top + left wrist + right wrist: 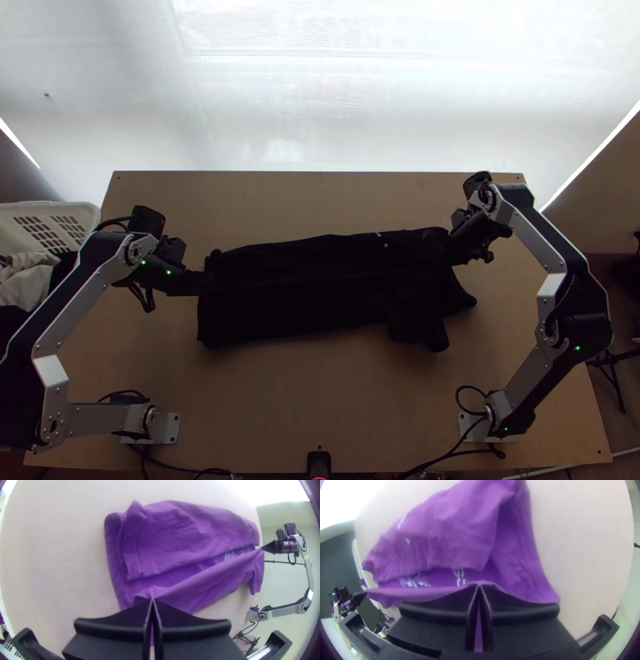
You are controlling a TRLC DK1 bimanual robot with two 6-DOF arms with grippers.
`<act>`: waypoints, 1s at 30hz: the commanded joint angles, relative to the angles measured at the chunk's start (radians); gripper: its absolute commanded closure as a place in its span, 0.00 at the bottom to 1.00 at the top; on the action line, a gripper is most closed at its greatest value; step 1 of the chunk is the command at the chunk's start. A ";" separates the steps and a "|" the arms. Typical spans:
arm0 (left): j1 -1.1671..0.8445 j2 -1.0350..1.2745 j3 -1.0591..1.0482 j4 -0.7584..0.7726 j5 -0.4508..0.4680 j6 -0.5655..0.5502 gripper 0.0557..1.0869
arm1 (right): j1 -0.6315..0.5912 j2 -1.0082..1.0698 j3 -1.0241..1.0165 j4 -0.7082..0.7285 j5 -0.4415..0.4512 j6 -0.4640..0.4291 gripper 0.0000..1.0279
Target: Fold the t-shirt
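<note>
As L grpr & R grpr hold t-shirt, cloth-filled basket is by tbl.

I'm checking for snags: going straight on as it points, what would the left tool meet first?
Likely more of the t-shirt, which the left tool pinches; its height above the layers beneath is unclear.

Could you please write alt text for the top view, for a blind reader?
A dark, partly folded t-shirt lies across a wooden table, held by a robot's left pincer at one end and right pincer at the other.
</note>
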 commanded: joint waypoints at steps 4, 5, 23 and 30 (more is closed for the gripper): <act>0.005 0.023 0.067 0.004 -0.003 -0.003 0.96 | 0.012 0.015 0.138 -0.015 0.007 0.011 0.97; 0.005 0.029 0.075 0.004 -0.003 -0.003 0.96 | 0.012 0.019 0.145 -0.015 0.007 0.014 0.97; -0.017 0.173 0.210 0.068 -0.095 -0.048 0.96 | 0.035 0.102 0.188 0.008 0.007 0.049 0.97; -0.029 0.182 0.216 0.076 -0.108 -0.045 0.96 | 0.047 0.150 0.191 0.056 0.008 0.049 0.97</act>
